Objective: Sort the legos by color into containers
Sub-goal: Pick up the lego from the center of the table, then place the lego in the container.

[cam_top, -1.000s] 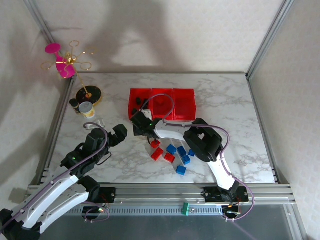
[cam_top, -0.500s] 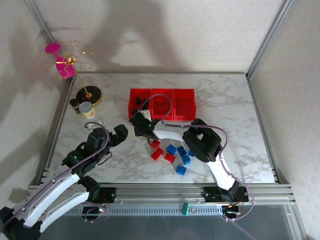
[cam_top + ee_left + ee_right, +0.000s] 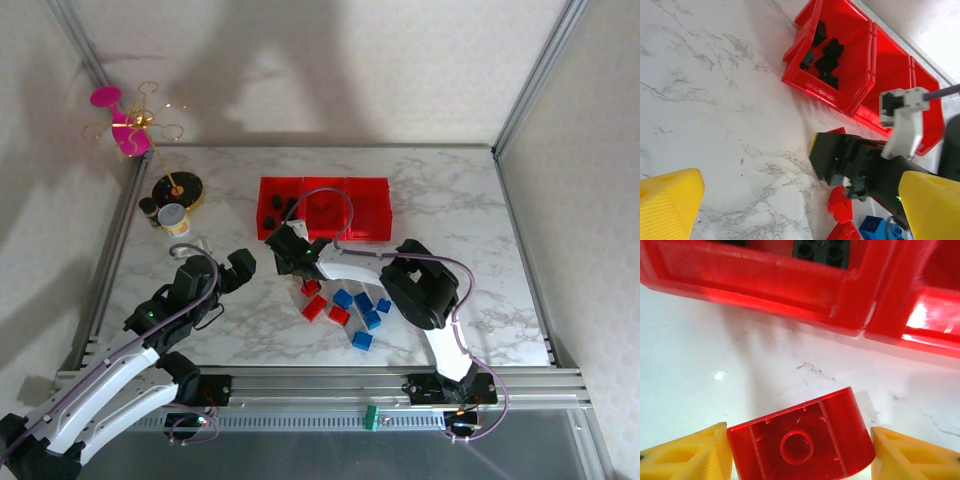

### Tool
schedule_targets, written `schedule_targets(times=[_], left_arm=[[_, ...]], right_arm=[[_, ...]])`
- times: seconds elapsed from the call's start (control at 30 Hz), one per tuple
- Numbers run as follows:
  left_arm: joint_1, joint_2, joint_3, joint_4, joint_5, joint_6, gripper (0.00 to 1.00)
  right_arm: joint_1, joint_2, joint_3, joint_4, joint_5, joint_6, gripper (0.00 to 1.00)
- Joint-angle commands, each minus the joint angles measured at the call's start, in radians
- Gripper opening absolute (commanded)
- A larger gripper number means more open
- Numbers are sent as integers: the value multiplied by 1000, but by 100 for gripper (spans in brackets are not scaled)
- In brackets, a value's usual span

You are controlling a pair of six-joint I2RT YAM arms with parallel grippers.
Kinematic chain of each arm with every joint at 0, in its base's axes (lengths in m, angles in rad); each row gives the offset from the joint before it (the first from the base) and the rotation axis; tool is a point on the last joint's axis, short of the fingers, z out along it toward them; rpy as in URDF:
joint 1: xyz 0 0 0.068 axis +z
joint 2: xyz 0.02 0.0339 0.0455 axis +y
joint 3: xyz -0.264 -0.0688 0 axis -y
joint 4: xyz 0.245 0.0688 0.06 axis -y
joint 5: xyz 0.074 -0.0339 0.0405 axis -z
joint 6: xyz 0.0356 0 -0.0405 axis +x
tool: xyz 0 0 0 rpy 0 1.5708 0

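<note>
My right gripper (image 3: pixel 800 452) is shut on a red lego (image 3: pixel 835 420), hollow underside toward the camera, just in front of the containers' (image 3: pixel 790 275) wall. From above, that gripper (image 3: pixel 290 258) sits below the left bin of the three joined red containers (image 3: pixel 323 190). Black legos (image 3: pixel 283 207) lie in the left bin (image 3: pixel 855 75). Loose red legos (image 3: pixel 315 307) and blue legos (image 3: pixel 363 300) are scattered on the marble right of the gripper. My left gripper (image 3: pixel 228 272) hangs open to the left with nothing between its yellow fingers (image 3: pixel 670 205).
A black-and-gold disc stand (image 3: pixel 178 188) with a gold wire tree and pink pieces (image 3: pixel 125 125) stands at the back left, a small jar (image 3: pixel 173 217) beside it. Aluminium rails (image 3: pixel 120 250) border the table's sides. Bare marble lies at the right.
The right gripper's fingers have closed in on the red lego, and the gripper has shifted slightly right and up. The left arm has stayed put.
</note>
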Motion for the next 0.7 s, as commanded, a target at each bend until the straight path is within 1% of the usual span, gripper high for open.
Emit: schedule_targets(times=[0.0,0.13,0.3,0.43,0.67], left_arm=[[7,21,33,9,24,27,100],[8,64,45,45,54,41,100],[8,133,73,86,79,51,100],[8,181,93,120,80,59,100],[8,255,129,157,91,69,100]], right_arm=[[-11,-105,-13,-16,5,-9,65],[-66,-145,-5,-25,35,-44,65],[-161,-130,35,-9,46,-100,65],[-224,-77,88,18,52,-160,65],[-287,51,241,26,73,-238,68]])
